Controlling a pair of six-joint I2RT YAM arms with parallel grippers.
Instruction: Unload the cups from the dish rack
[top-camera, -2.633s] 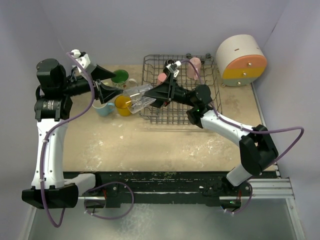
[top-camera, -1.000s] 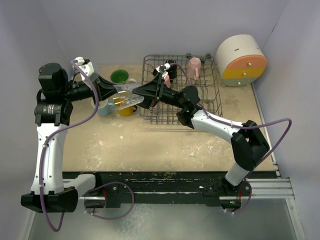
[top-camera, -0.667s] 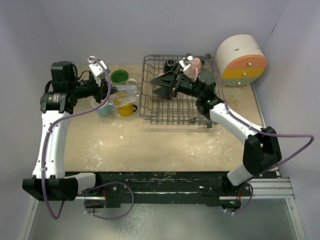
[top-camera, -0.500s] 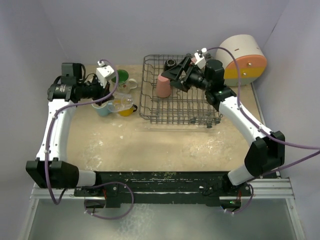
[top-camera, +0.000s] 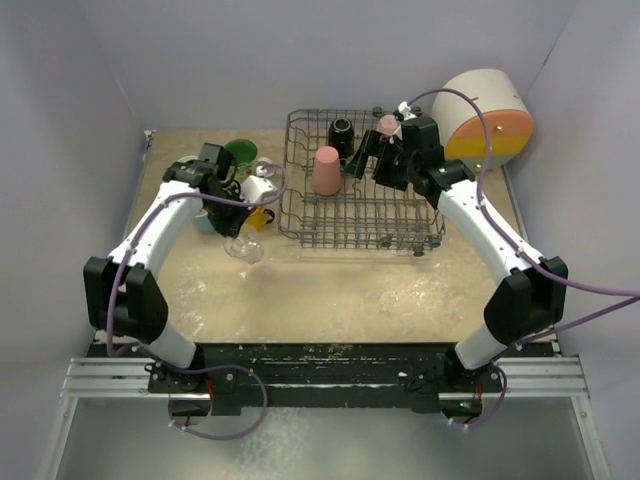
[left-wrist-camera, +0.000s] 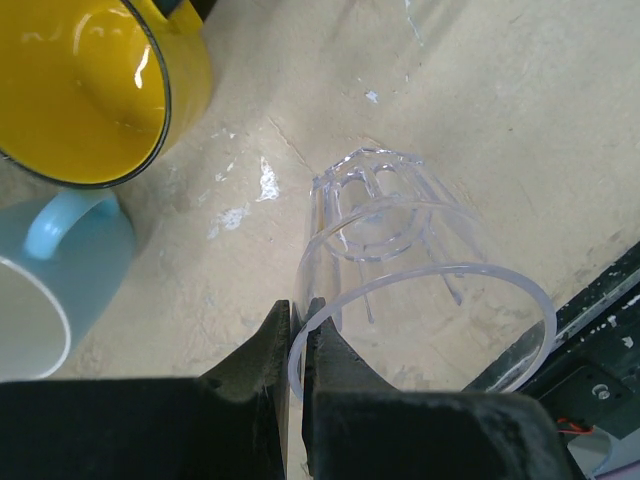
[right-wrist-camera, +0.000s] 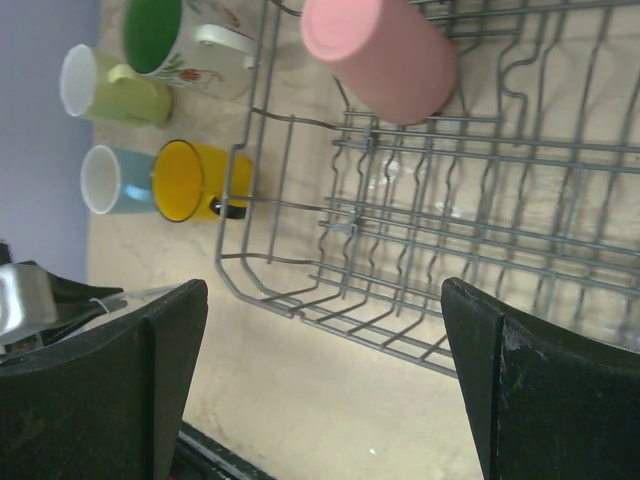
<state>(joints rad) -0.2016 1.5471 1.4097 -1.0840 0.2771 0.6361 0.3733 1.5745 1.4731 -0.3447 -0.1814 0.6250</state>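
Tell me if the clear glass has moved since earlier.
Yes. The clear glass has left the dish rack's left edge and is now on the near side of the yellow mug, held in the left gripper.

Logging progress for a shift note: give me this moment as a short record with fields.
left fingers: shut on clear glass rim
right fingers: open, above dish rack
in dish rack: salmon tumbler, black mug, pink mug
on table: yellow mug, light blue mug, green-inside mug, pale green mug
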